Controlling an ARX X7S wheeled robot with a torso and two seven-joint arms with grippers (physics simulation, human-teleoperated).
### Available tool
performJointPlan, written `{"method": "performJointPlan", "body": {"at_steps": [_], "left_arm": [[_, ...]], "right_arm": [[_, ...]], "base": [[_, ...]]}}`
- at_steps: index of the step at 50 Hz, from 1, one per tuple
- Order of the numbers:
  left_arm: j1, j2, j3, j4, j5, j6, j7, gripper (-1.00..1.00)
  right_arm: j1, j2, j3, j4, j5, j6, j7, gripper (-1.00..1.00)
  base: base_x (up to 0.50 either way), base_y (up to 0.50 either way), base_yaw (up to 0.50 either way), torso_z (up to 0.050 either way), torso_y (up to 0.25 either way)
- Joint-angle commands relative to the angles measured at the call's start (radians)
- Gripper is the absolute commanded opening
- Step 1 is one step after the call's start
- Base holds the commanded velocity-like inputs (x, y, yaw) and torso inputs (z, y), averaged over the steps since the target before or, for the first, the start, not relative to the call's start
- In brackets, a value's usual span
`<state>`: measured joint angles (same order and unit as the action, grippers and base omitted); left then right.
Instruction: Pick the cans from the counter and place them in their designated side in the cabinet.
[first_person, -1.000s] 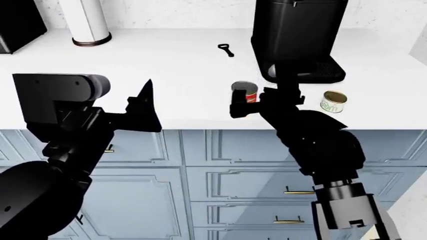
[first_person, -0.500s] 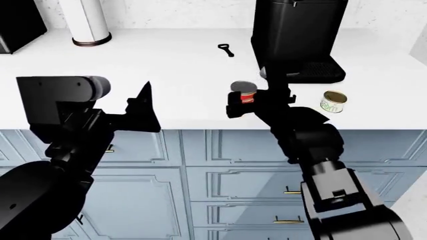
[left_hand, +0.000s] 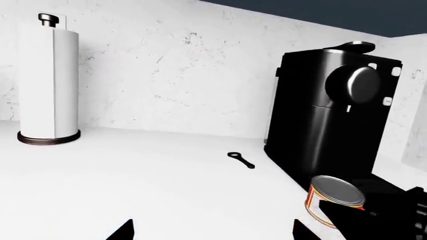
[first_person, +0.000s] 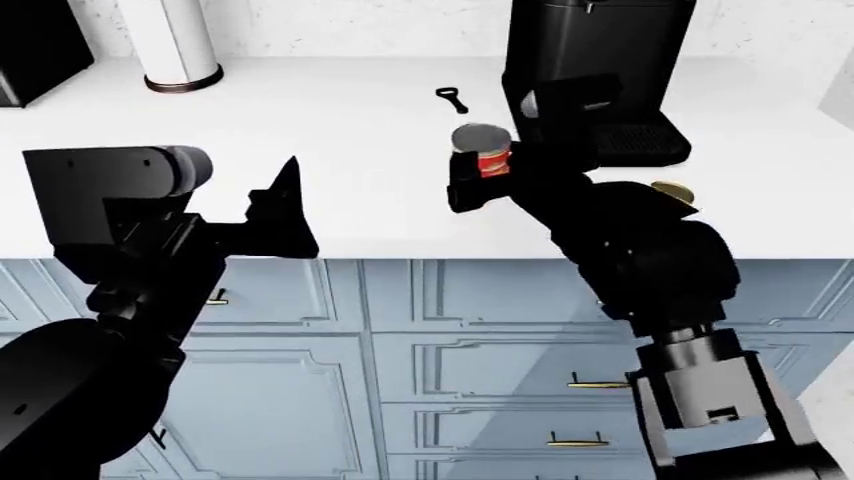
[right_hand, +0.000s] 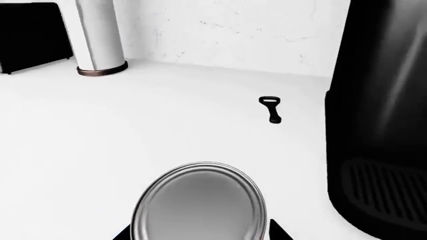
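The red can (first_person: 483, 153) has gone up off the desk (first_person: 334, 160) since a moment ago. The right fingers (first_person: 481, 185) are closed around it, beside the coffee machine (first_person: 594, 70). The left fingers (first_person: 283, 215) are spread wide with nothing in them, at the desk's front edge. The cream can (first_person: 671, 190) peeks out behind the right arm. The desk is wide and white to the left.

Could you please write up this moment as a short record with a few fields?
surface: white counter
right gripper: shut on the red-label can, held above the counter
left gripper: open, holding nothing, over the counter's front edge
second can: gold lid, mostly hidden behind the right arm
other items: bottle opener, coffee machine, paper towel roll
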<state>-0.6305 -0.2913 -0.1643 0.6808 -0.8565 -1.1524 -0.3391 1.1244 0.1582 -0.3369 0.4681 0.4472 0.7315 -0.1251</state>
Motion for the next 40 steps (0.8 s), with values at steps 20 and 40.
{"method": "performJointPlan", "body": {"at_steps": [20, 40], "left_arm": [[-0.055, 0.028, -0.041, 0.048, -0.129, -0.052, -0.062, 1.00], [-0.065, 0.025, -0.049, 0.048, -0.158, -0.043, -0.082, 1.00]], "right_arm": [[0.254, 0.122, 0.342, -0.867, 0.365, 0.810, 0.256, -1.00], [0.375, 0.161, 0.276, -0.744, 0.360, 0.725, 0.232, -1.00]], "base": [[-0.05, -0.11, 0.00, 0.000, 0.000], [-0.07, -0.24, 0.00, 0.000, 0.000]]}}
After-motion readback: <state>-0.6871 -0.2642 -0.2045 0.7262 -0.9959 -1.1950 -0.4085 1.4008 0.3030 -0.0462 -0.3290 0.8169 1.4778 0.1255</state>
